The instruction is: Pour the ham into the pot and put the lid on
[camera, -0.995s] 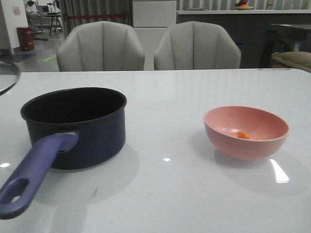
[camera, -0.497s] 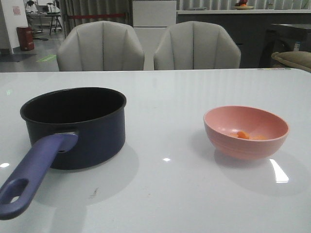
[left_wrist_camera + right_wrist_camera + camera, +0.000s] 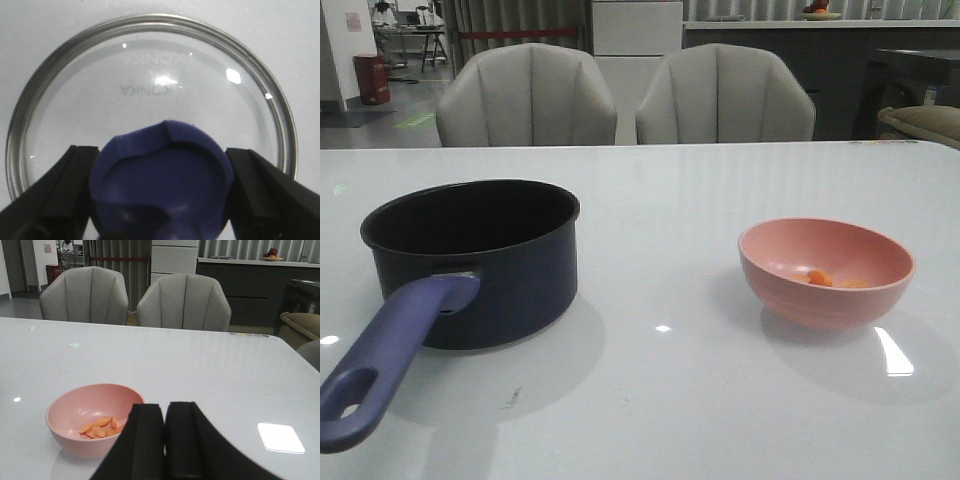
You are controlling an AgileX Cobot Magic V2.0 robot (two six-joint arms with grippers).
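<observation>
My left gripper [image 3: 160, 200] is letting go of the lid [image 3: 150, 75] knob. My right gripper [image 3: 165, 440] fingers are pressed together, empty. Ham [image 3: 100, 426] sits in the bowl [image 3: 826, 272], right of frame; pot [image 3: 470, 262] at left.

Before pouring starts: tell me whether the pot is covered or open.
Open. The pot shows its dark inside; the lid sits elsewhere, under the left gripper.

We cannot see either arm in the front view, nor the lid [image 3: 150, 90], which shows only in the left wrist view, its near rim hidden behind the knob [image 3: 160, 185] and cut by the picture's edge. The pot [image 3: 470, 265] hides its own floor. The ham [image 3: 820, 279] is too small to count there.
</observation>
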